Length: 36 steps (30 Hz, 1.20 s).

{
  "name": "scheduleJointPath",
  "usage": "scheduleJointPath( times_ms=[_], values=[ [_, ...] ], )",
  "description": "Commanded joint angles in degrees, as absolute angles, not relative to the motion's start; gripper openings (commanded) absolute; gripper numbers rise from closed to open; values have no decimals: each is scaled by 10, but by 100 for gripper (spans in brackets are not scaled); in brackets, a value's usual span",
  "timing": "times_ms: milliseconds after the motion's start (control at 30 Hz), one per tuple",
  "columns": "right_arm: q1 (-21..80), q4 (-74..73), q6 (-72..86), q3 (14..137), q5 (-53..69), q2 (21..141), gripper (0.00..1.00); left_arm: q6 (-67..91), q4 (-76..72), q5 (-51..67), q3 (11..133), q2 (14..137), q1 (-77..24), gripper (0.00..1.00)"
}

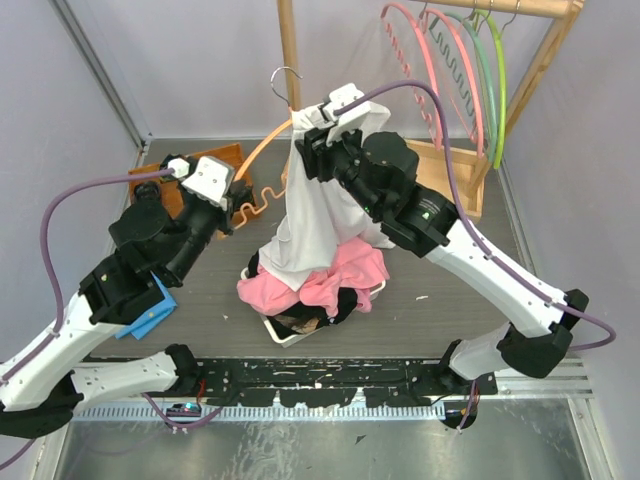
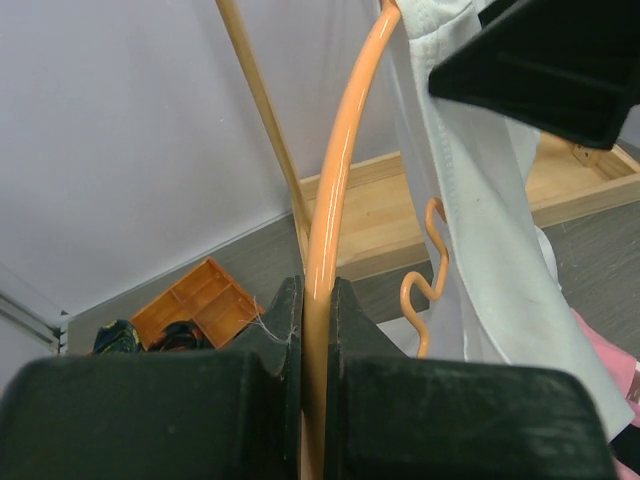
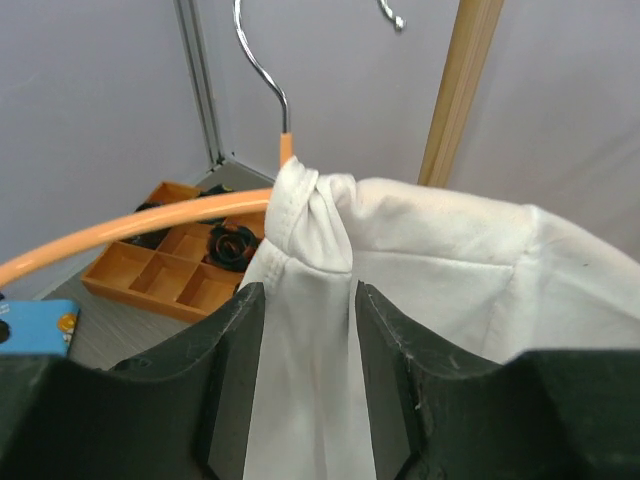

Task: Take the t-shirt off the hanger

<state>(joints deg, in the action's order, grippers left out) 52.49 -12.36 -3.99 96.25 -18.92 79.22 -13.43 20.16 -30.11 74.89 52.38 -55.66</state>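
Grip: left claw (image 2: 315,300) clamped on one orange plastic hanger (image 2: 335,170); right claw (image 3: 306,295) apart, astride one white fabric t-shirt (image 3: 450,250).

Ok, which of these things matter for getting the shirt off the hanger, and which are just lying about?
Job: t-shirt, orange hanger, left gripper clamped on the hanger, right gripper at the shirt's collar.
Lying about: pink clothes, basket, orange tray, wooden rack, spare hangers, blue object.
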Motion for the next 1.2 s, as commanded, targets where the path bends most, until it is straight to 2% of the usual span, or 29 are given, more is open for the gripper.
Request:
scheduleJointPath(
  times_ms=[0, 133, 267, 300, 367, 600, 867, 1167],
  values=[
    [524, -104, -26, 990, -200, 796, 47, -133, 157, -294, 761, 491, -556, 0],
    [524, -103, -26, 995, -206, 808, 43, -129, 158, -284, 758, 477, -556, 0],
    [524, -93, -26, 998, -211, 809, 11, -127, 160, -287, 753, 467, -556, 0],
    [524, -87, -26, 994, -215, 805, 6, -127, 162, -292, 753, 467, -556, 0],
    [524, -74, -28, 985, -230, 794, 1, -131, 167, -304, 752, 468, -556, 0],
    [517, -51, -37, 976, -309, 754, 1, -134, 175, -327, 724, 456, -556, 0],
    [490, -51, -59, 974, -405, 735, 1, -112, 158, -297, 687, 387, -556, 0],
    [432, -79, -28, 941, -403, 703, 1, -120, 154, -331, 697, 379, -556, 0]
  ],
)
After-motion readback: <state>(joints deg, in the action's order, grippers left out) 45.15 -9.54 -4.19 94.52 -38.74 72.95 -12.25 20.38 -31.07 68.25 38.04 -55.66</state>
